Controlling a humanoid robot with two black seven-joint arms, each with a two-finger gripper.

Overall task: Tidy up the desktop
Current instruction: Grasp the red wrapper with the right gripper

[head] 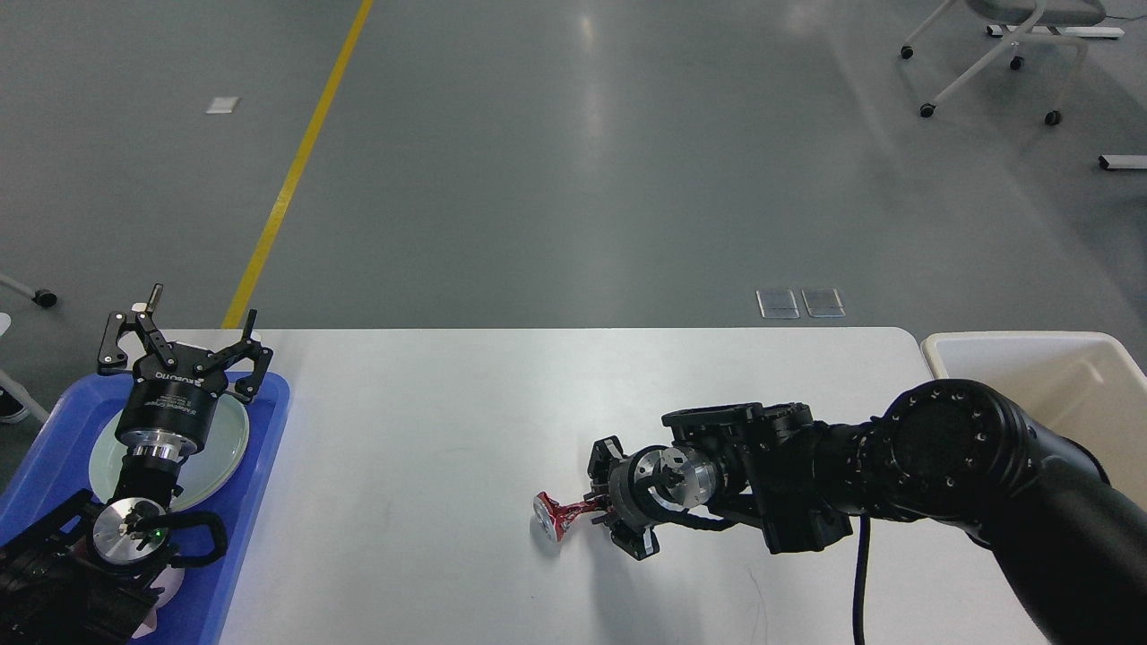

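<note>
Right pincer [602, 506]: low over the counter, pointing mostly down, clamped on one end of a crumpled red foil piece with a silver round end [557, 516].
Red foil piece: juts left from the fingertips, silver end touching the large white rectangular counter [430, 421].
Cream-white rectangular plastic bin [1066, 381]: far right, behind the arm.
Left pincer [179, 336]: fingers spread apart, holding nothing, above a pale green round plate [228, 439] in a blue plastic tray [264, 466].

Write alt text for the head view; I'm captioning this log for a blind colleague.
The right gripper reaches low across the white desktop to a crushed red can lying near the middle, its fingers around the can's near end. The left gripper hangs open above a pale plate in a blue tray at the left; a cream bin sits at the right.
</note>
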